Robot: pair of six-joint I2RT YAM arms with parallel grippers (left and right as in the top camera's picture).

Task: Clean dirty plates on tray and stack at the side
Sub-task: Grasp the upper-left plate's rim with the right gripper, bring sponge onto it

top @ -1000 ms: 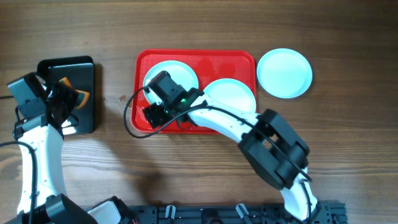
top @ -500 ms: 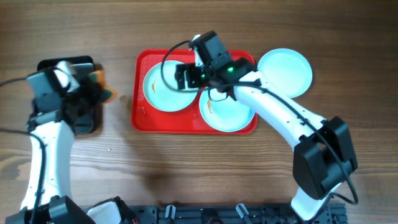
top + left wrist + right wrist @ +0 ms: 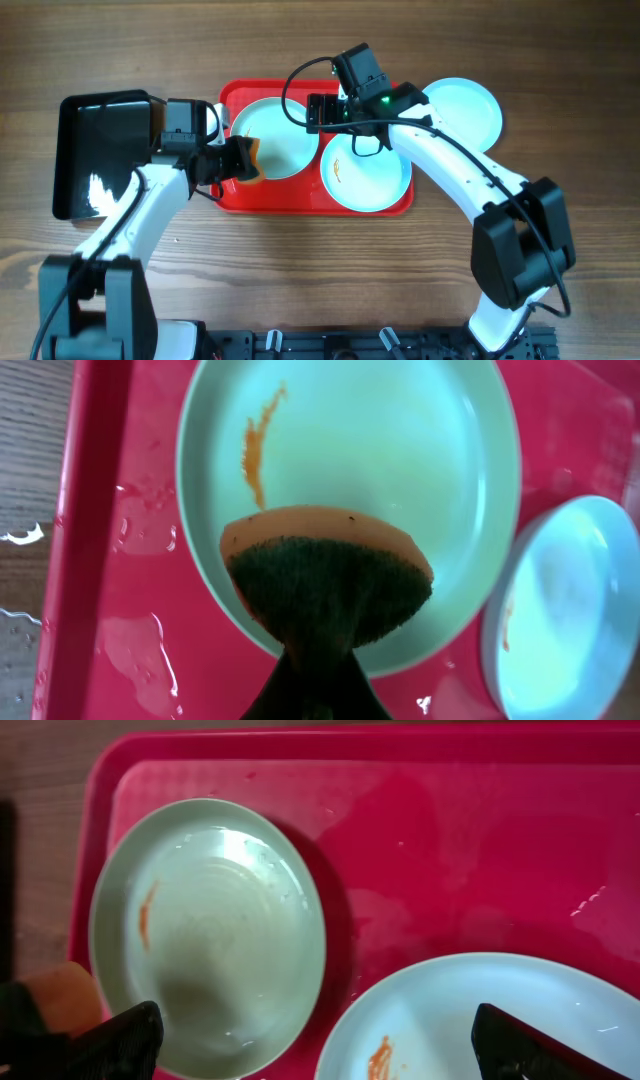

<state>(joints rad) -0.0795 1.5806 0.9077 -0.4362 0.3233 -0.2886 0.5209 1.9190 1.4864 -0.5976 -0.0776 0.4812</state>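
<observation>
The red tray (image 3: 290,198) holds two pale turquoise plates. The left plate (image 3: 280,135) has an orange smear near its rim in the left wrist view (image 3: 350,470). The right plate (image 3: 368,172) has a small smear too. A third plate (image 3: 458,117) lies on the table right of the tray. My left gripper (image 3: 228,162) is shut on an orange sponge with a dark scrub face (image 3: 330,585), which is over the left plate's near rim. My right gripper (image 3: 318,112) is open and empty above the tray's far side, between the two plates (image 3: 318,1020).
A glossy black tray (image 3: 100,150) lies on the wooden table left of the red tray. Water drops lie on the red tray floor (image 3: 130,650).
My left arm has swung right from the black tray to the red tray, carrying the sponge to the left plate. My right gripper moved from the tray's front left to its far side.
</observation>
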